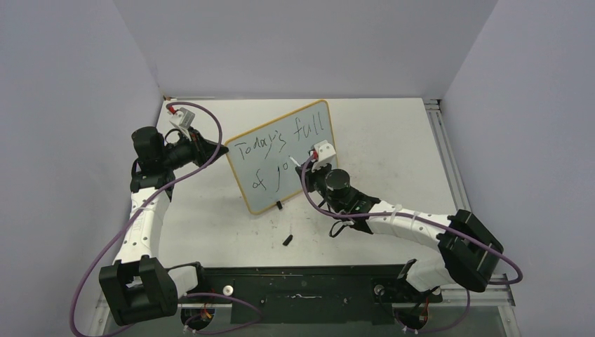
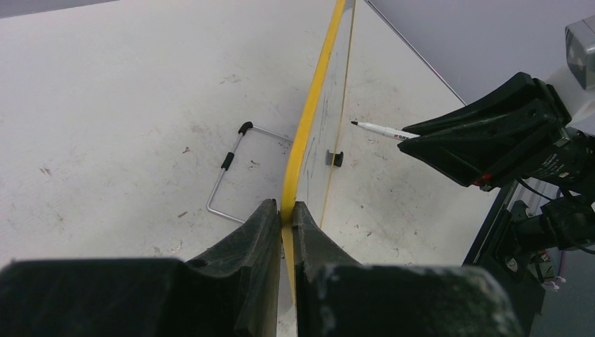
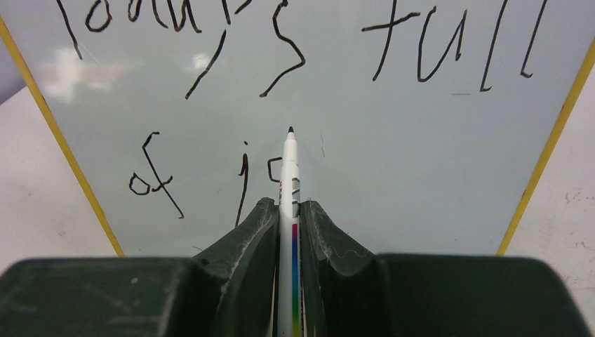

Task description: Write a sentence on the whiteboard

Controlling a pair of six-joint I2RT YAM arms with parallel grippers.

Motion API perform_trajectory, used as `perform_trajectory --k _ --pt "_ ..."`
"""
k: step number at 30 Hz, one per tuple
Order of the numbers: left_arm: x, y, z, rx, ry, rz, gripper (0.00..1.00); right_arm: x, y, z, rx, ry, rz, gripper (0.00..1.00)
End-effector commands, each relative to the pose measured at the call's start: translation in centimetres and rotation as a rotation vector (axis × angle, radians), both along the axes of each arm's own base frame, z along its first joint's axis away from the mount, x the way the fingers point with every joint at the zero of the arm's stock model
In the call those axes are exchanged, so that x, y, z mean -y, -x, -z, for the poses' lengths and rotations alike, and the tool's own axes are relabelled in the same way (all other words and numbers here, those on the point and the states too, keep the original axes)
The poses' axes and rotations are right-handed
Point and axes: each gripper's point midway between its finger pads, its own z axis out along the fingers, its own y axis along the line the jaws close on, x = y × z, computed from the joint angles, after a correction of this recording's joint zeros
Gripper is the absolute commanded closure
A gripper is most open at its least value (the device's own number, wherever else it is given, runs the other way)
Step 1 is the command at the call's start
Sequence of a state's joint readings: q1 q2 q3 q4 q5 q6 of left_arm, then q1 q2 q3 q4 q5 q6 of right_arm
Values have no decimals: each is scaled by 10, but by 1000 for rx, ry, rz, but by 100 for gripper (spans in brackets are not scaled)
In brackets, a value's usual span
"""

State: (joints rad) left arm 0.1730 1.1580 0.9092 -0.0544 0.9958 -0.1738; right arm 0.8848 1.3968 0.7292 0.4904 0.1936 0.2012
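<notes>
left gripper (image 2: 286, 210) clamped on whiteboard (image 2: 310, 116) frame, board running straight out from jaws; i judge it light, stiff, slick-faced, tippy; frame best hold; right gripper (image 3: 288, 210) pinches marker (image 3: 289, 165), tip ahead near unfinished sentence (image 3: 298, 56)

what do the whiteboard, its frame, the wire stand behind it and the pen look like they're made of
Whiteboard: glossy coated face, judging by the light reflections; the core is hidden. Frame: smooth yellow, probably plastic. Wire stand: thin bent silvery rod with black sleeves, likely metal. Pen: smooth white barrel, probably plastic.
</notes>
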Motion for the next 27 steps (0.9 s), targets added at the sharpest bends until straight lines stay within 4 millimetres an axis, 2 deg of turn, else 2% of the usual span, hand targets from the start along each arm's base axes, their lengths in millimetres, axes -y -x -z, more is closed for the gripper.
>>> perform_trajectory --k 1,12,27 --pt "2 0 -16 69 1 24 100 7 -4 -26 57 -56 32 95" --pt "1 -1 -15 66 1 23 100 -8 -10 -22 60 -58 -1 95" --pt "1 -2 -15 66 0 21 100 -9 -20 -5 42 -38 4 95"
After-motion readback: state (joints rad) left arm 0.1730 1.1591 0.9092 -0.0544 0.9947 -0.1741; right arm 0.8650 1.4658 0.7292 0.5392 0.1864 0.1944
